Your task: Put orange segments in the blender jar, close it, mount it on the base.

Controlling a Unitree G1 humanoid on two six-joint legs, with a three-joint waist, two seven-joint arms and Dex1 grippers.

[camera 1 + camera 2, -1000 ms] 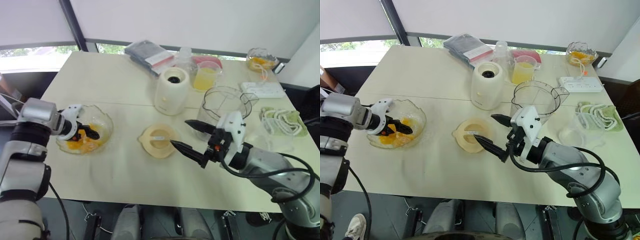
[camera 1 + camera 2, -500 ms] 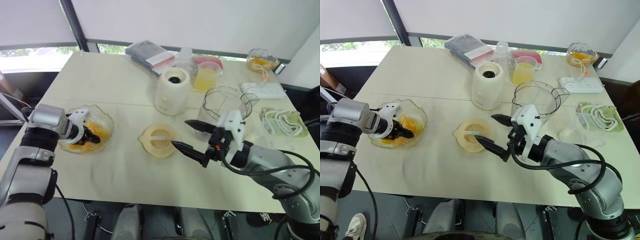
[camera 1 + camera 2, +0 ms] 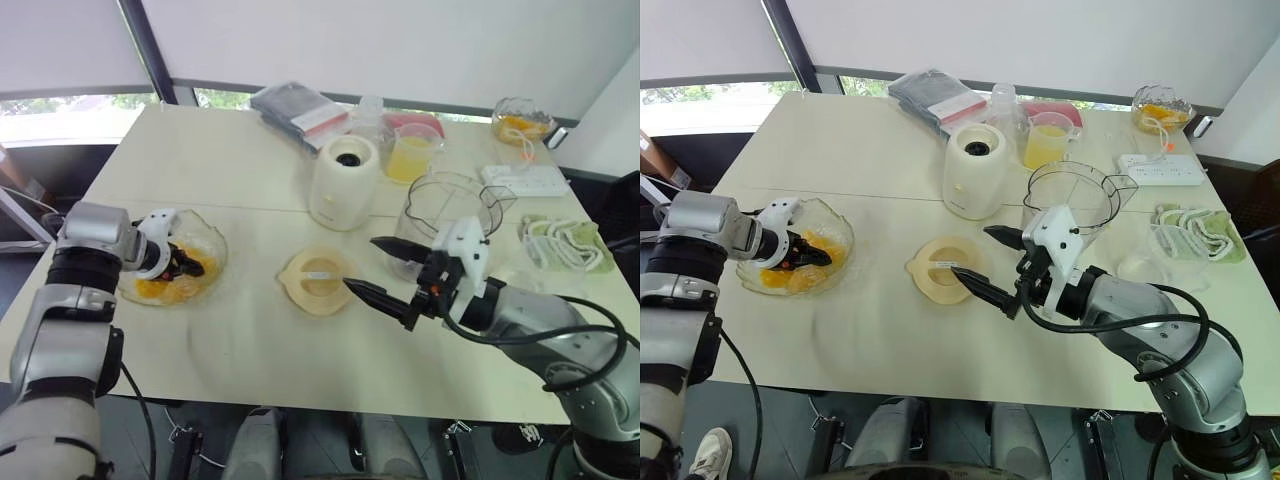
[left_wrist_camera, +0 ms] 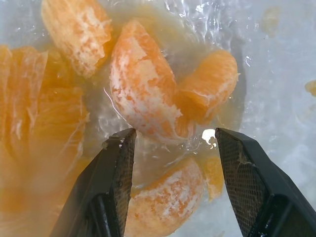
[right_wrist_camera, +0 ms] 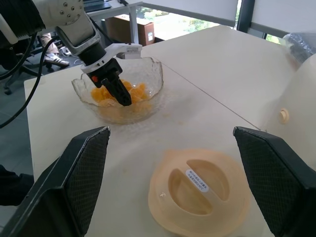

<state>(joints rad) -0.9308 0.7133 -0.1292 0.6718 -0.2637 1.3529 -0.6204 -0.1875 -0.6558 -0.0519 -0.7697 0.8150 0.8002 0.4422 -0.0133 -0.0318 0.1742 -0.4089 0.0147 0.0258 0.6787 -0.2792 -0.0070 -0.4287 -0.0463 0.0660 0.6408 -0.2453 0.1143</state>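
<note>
Several orange segments (image 4: 143, 98) lie in a clear glass bowl (image 3: 208, 236) at the table's left. My left gripper (image 3: 190, 268) points down into the bowl, its jaws part open over the orange segments. The blender jar (image 3: 450, 200) stands open and upright at centre right, with the cream base (image 3: 344, 180) to its left. A cream lid (image 3: 315, 283) lies flat in front of the base. My right gripper (image 3: 362, 264) hovers open and empty between the lid and the jar, pointing toward the lid.
A cup of yellow juice (image 3: 412, 155), a dark packet (image 3: 300, 105) and a second glass bowl (image 3: 520, 120) stand at the back. A white power strip (image 3: 525, 180), a green cloth (image 3: 560, 240) and a small clear cup (image 3: 1145, 268) lie to the right.
My left gripper's jaws went from wide apart to part open in the bowl. The right arm has stayed still.
</note>
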